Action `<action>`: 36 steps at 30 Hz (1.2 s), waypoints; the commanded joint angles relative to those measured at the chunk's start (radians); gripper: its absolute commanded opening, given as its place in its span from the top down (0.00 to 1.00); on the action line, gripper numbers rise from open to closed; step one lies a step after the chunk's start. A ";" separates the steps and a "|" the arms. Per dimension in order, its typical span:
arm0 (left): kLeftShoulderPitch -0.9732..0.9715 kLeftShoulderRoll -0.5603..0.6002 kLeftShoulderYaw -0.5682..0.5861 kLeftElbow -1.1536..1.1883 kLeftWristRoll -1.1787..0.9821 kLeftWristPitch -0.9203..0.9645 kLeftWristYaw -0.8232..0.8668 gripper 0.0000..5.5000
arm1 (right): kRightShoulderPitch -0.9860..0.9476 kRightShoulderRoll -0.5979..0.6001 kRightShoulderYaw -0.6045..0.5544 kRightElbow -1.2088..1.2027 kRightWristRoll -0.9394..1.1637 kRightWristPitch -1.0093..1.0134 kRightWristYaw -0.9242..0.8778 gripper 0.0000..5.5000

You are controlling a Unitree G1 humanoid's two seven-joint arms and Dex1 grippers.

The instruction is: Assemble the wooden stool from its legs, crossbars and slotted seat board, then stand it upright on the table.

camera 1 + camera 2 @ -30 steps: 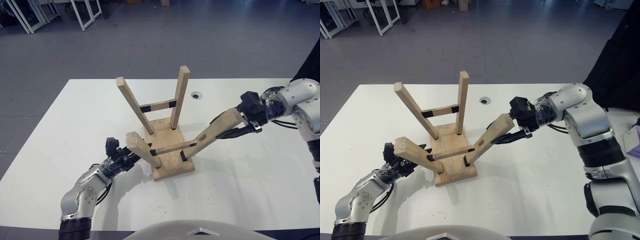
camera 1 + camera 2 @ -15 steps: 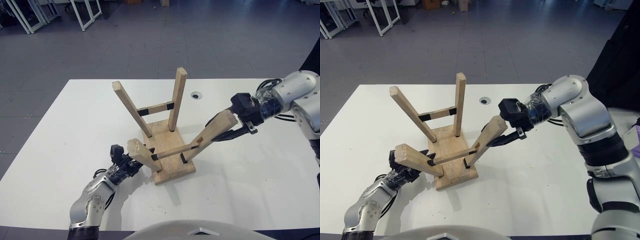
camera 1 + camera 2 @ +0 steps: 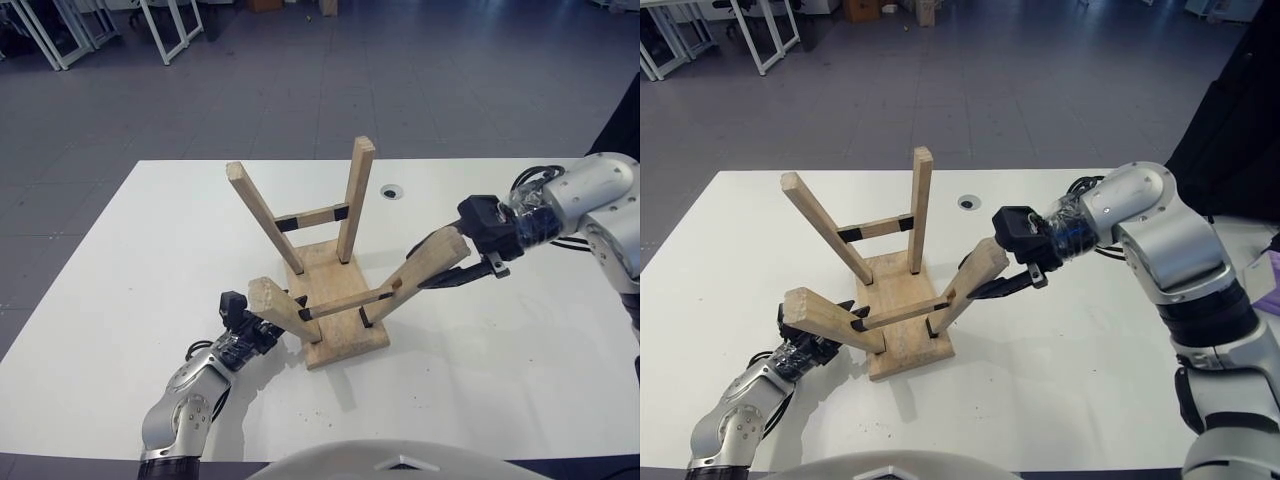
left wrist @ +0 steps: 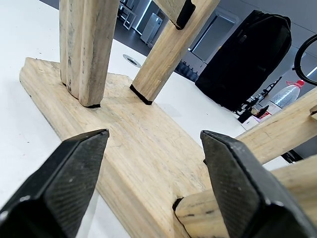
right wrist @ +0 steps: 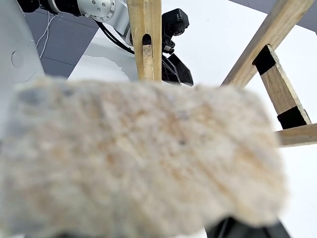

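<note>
- Kept the left gripper (image 4: 153, 136) at the lower left of the head views just beside the near-left leg (image 3: 285, 312) over the last second.
- Slid the right gripper (image 3: 448, 279) a little leftward along with the near-right leg (image 3: 420, 268), and tipped the tops of the two far legs slightly left as well.
- Held the left fingers (image 4: 64, 178) spread wide and low over the bench (image 3: 120, 280), pinching nothing, with the long edge of the seat board (image 3: 345, 340) just ahead of the gap.
- Kept the right gripper at the top end of the near-right leg, right of centre in the head views; could not tell whether clamped on the wood or only set against it.
- Left the stool (image 3: 325, 262) upside down at the centre of the bench, with the seat board flat on the surface and all four legs seated in it, pointing up.
- Showed the far-left leg (image 3: 265, 215) leaning toward the upper left and the far-right leg (image 3: 352, 200) nearly upright, joined by the far crossbar (image 3: 315, 215) with black ends.
- Showed the near pair splayed outward to upper left and right, linked by the near crossbar (image 3: 345, 300) low above the board.
- Placed a round cable hole (image 3: 393, 189) in the bench behind the stool, right of the far-right leg and well apart from it.
</note>
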 commanded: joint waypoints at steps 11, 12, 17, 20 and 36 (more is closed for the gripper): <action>-0.038 -0.001 -0.057 0.051 0.045 0.003 -0.009 0.38 | 0.094 0.078 0.090 0.024 -0.079 0.015 -0.072 0.63; -0.041 -0.001 -0.059 0.057 0.049 0.002 -0.011 0.38 | 0.101 0.080 0.100 0.028 -0.087 0.006 -0.069 0.63; -0.060 0.005 -0.076 0.077 0.065 0.001 -0.023 0.38 | 0.151 0.084 0.143 0.070 -0.112 -0.012 -0.062 0.63; -0.062 0.016 -0.086 0.076 0.071 0.007 -0.024 0.38 | 0.163 0.107 0.162 0.118 -0.111 0.008 -0.066 0.63; -0.090 0.168 -0.199 0.087 0.181 0.211 0.064 0.38 | 0.198 0.137 0.170 0.117 -0.144 -0.035 -0.123 0.63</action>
